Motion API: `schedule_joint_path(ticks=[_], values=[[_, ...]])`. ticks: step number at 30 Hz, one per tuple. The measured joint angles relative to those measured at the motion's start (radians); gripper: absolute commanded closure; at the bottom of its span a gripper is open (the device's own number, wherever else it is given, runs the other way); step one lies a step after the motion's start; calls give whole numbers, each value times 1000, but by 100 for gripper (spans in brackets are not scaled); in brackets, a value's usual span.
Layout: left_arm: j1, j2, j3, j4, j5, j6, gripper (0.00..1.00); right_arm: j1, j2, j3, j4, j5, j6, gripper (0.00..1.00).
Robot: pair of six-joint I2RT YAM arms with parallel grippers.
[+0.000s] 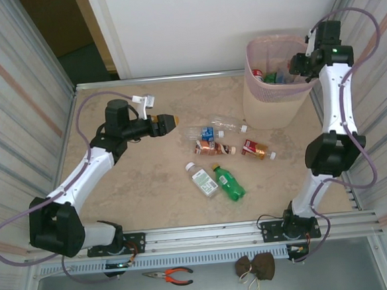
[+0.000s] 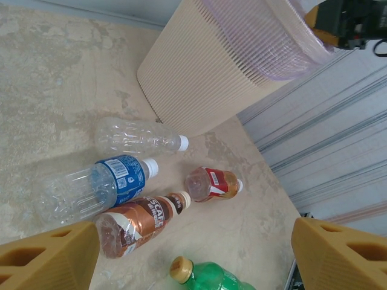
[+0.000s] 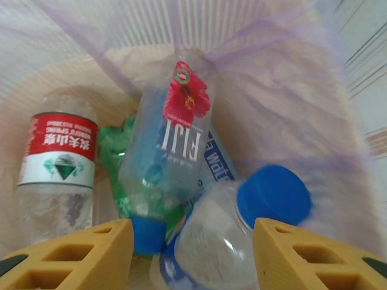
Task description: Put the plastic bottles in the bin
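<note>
Seen from above, the bin [image 1: 271,110] is standing at the upper right, the right arm [image 1: 333,102] crossing its rim and hiding part of its mouth. In the right wrist view its contents are overlapping: a Fiji-labelled bottle [image 3: 175,133] is lying across a buried green bottle [image 3: 112,148], covering most of it, a red-and-white-labelled bottle [image 3: 57,151] is resting at the left, and a purple liner [image 3: 284,103] is veiling the walls. A blue-capped clear bottle [image 3: 272,196] is sitting nearest the lens, blurred, its base cut off by the bottom edge. The right gripper [image 3: 193,228] is hanging above, fingers [image 3: 72,254] standing apart. That bottle is showing in the gap, clear of the lower-left finger, and contact with the other is hard to judge.

The left gripper [image 1: 173,121] is hovering left of centre, fingers spread wide, holding nothing. Six bottles are lying on the table [image 1: 137,189] at mid-frame: a blue-labelled bottle [image 1: 202,133] nearest its fingertips, then an unlabelled clear bottle [image 1: 226,123], a brown-labelled bottle [image 1: 214,148], a red-labelled bottle [image 1: 257,149], a white-labelled bottle [image 1: 202,179] and a tan-capped green bottle [image 1: 228,183], which the left wrist view is cutting off at its bottom edge. Red-handled pliers [image 1: 168,275] and a brown pouch [image 1: 255,267] are lying on the ledge [image 1: 209,280] along the bottom.
</note>
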Motion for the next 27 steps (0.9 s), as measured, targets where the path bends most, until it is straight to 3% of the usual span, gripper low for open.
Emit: schedule_joint_path(ticks=[6,16,21,27], values=[[0,28,10,-2,0,-3,17,4,133,105,-36,16,1,49],[-23,109,96,-100,-58,-24,16,48,135,179,-63,6,14,47],[-57,194,173,-200,-169,-124,17,71,62,179,-69,-9,30,46],[-112,323,279,-358,-354,-374,19,87,-106,148,-56,-10,35,45]])
